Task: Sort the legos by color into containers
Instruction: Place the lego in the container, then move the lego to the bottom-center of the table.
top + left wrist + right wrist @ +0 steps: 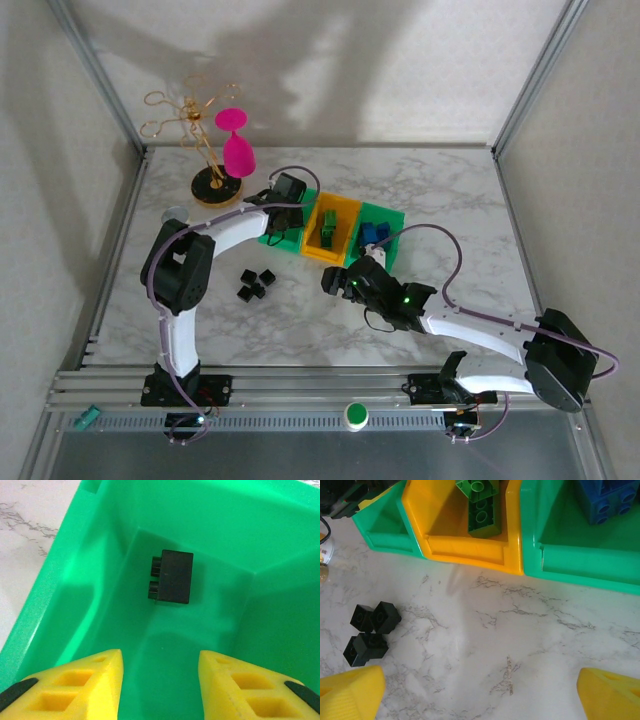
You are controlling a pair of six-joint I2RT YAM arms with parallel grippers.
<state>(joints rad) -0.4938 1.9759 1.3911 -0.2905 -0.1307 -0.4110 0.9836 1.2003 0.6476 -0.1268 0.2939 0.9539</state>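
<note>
My left gripper hangs over the left green container, its yellow fingers open with nothing between them. Below them a black lego lies on its side on that container's floor. The yellow container holds green legos, and the right green container holds blue legos. Several black legos sit clustered on the marble, also seen at the left as black legos. My right gripper hovers wide open over bare marble in front of the containers.
A gold wire stand with a pink glass stands at the back left. A small jar sits left of the containers. A green-topped knob sits on the near rail. Metal frame posts bound the table.
</note>
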